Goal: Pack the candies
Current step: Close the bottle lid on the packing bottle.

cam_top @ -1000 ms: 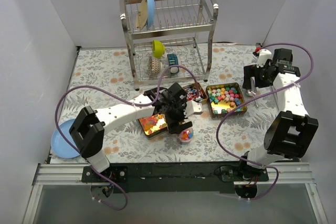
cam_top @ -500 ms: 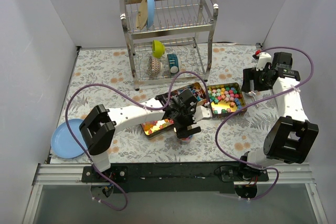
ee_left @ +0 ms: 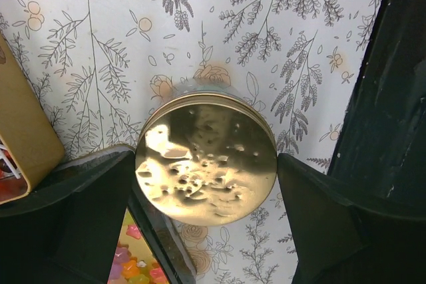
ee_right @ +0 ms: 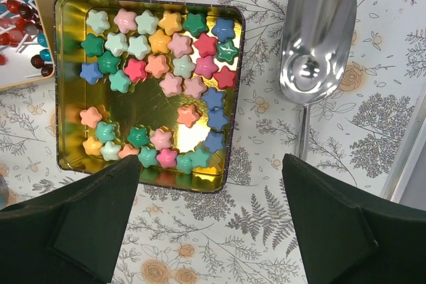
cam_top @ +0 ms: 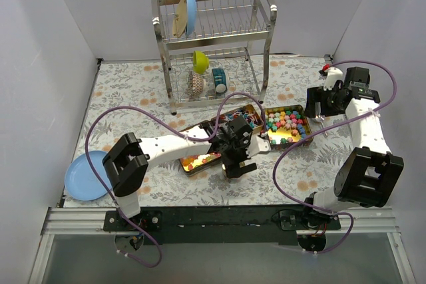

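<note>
At left gripper (cam_top: pixel 236 164): fully spread, closely flanking gold lid (ee_left: pixel 206 157), grip unconfirmed; at right gripper (ee_right: pixel 212 161): wide, empty, above star candies (ee_right: pixel 166 64) in tin (ee_right: pixel 58 84), scoop (ee_right: pixel 316 31) right

**Lighting: bright, even, from overhead**

Top view sharp; shadows under the dish rack (cam_top: pixel 213 44) soft. Gold lid (ee_left: pixel 206 157) carries mottled glare, its upper edge slightly blurred. Candies (ee_right: pixel 156 66) crisp; tin (ee_right: pixel 126 114) floor and scoop (ee_right: pixel 316 31) mirror highlights. Lower corners of both wrist views black.
</note>
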You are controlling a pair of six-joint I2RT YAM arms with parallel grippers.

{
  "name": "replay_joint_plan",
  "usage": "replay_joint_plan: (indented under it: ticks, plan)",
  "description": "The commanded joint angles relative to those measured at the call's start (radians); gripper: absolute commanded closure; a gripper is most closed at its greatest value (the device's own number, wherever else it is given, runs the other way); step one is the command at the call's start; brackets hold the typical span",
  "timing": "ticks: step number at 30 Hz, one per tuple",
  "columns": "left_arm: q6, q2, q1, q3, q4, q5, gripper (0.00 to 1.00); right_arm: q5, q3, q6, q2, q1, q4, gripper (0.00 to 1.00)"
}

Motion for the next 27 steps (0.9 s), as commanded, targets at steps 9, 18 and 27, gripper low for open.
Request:
replay_joint_plan:
  ticks: [9, 18, 27]
  plan:
    - [-0.016, -0.080, -0.006, -0.067, 0.022, -0.023, 0.10, -0.030, -0.005, 0.012, -0.022, 0.002, -0.002, 0.05]
    - [-0.056, -0.276, 0.011, -0.158, 0.124, -0.003, 0.02, -0.039, 0.046, -0.063, -0.021, 0.002, -0.075, 0.04]
    - [-0.468, -0.510, 0.227, -0.350, 0.240, -0.030, 0.02, -0.192, 0.184, -0.379, -0.010, 0.222, -0.299, 0.22]
